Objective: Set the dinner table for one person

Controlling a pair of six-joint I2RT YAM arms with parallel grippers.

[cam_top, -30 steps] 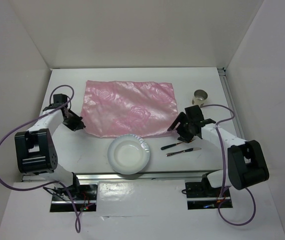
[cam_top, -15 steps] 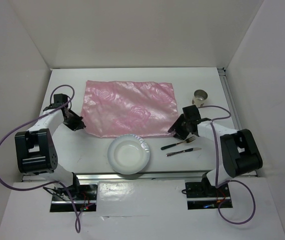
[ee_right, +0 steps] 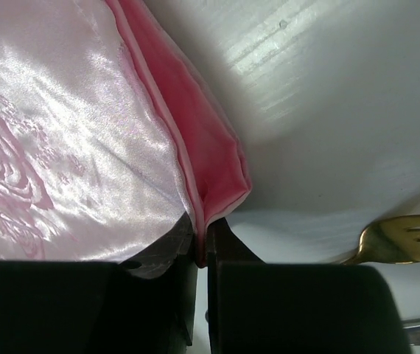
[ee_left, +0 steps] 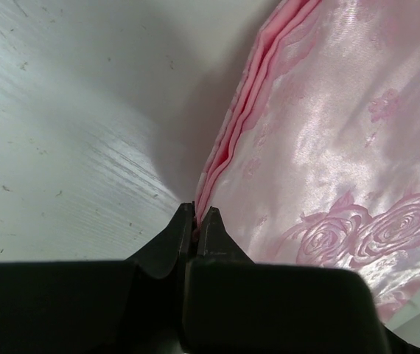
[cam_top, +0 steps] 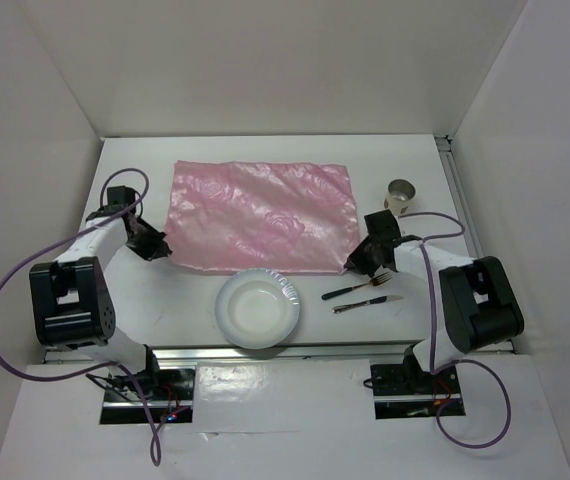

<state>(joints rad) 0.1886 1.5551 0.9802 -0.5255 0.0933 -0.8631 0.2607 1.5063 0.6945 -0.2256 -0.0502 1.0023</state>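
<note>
desk (cam_top: 155, 300): white, fills the frame's middle, carrying everything.
left end effector (cam_top: 151, 243): centre left, clamped on the left edge of the pink cloth (cam_top: 260, 215).
plate (cam_top: 257, 308): lower centre, below the cloth.
fork (cam_top: 357, 289), knife (cam_top: 367, 304): right of plate.
right end effector (cam_top: 358, 262): pinching the cloth's lower right corner.
cup (cam_top: 400, 193): upper right.

A plain white back wall (cam_top: 265, 60) stands at the far end. A white left side wall (cam_top: 25, 110) joins it on its left, and a white right side wall (cam_top: 540, 110) on its right. The light is soft, with grey corners.
</note>
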